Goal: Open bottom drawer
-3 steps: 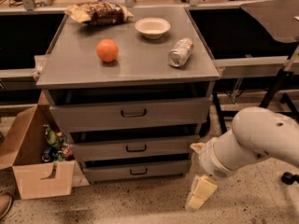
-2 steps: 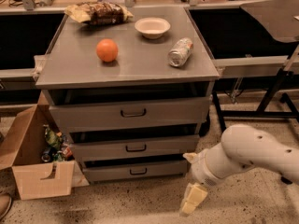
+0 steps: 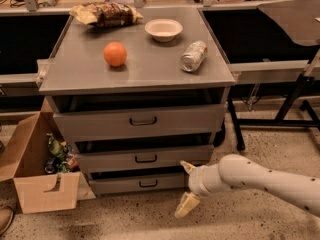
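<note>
The bottom drawer is the lowest grey front of the cabinet, with a small dark pull handle. Only its front panel shows; its inside is hidden. My gripper is low at the right end of that drawer front, just right of the handle. It is open, with one cream finger up by the drawer's top edge and the other finger down near the floor. It holds nothing. The white arm reaches in from the right.
The middle drawer and top drawer sit above. On the cabinet top lie an orange, a can, a bowl and a snack bag. An open cardboard box stands left. Table legs stand right.
My arm and gripper have swung left across the floor, from right of the cabinet to the right end of the bottom drawer front. The drawers have not moved.
</note>
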`<control>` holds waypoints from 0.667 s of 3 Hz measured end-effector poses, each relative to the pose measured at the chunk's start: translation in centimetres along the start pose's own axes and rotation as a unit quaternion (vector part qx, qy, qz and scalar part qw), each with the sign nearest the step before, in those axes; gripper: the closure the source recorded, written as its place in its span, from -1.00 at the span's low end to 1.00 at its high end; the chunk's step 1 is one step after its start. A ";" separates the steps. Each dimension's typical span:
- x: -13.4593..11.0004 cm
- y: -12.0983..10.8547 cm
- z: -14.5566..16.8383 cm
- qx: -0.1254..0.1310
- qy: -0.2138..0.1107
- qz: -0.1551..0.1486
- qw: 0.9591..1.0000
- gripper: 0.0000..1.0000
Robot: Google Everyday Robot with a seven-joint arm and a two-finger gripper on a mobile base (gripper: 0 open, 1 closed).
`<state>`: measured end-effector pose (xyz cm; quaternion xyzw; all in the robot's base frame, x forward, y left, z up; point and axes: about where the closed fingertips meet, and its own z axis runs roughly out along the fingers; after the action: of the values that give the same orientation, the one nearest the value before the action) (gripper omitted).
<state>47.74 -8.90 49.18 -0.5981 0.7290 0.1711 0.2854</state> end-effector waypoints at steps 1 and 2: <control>0.2 -4.6 4.7 0.031 -0.063 -0.014 0.997 -1.00; 1.7 -7.3 10.6 0.021 -0.120 0.001 0.993 -1.00</control>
<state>56.88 -5.56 40.54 -0.5663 0.6937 0.2268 0.3831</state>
